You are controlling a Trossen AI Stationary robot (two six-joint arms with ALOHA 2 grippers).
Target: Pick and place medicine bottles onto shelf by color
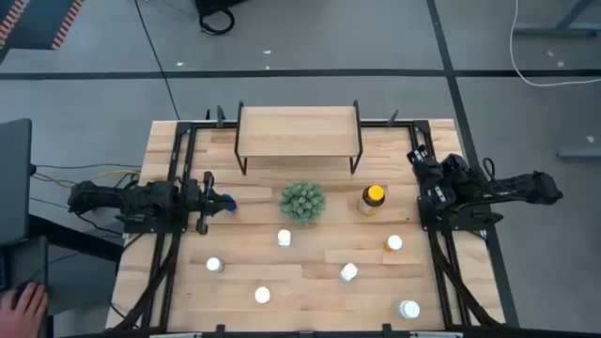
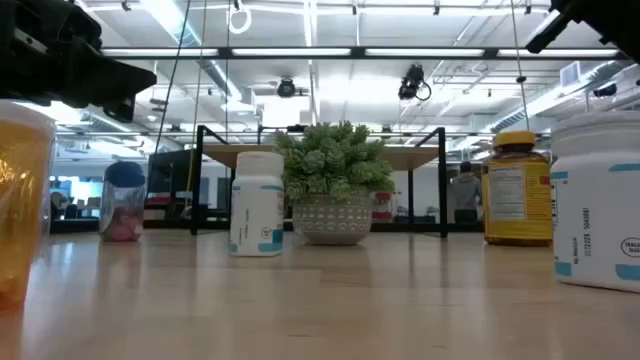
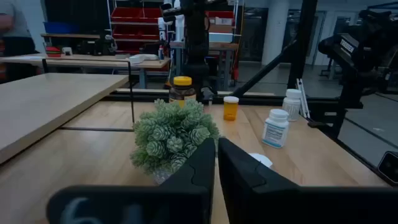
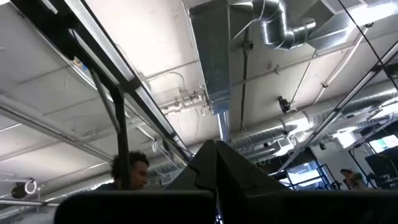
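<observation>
Several medicine bottles stand on their bases on the wooden table: a blue-capped one, white-capped ones, an orange one and an amber one with a yellow cap. The shelf stands on its black legs at the far middle, with nothing on its board. My left gripper hovers shut at the table's left, just beside the blue-capped bottle, holding nothing. At the right edge my right gripper is shut and points up at the ceiling.
A green plant ball in a pot stands mid-table in front of the shelf, between my two arms. More white-capped bottles dot the near half. A person's hand shows beyond the near left corner.
</observation>
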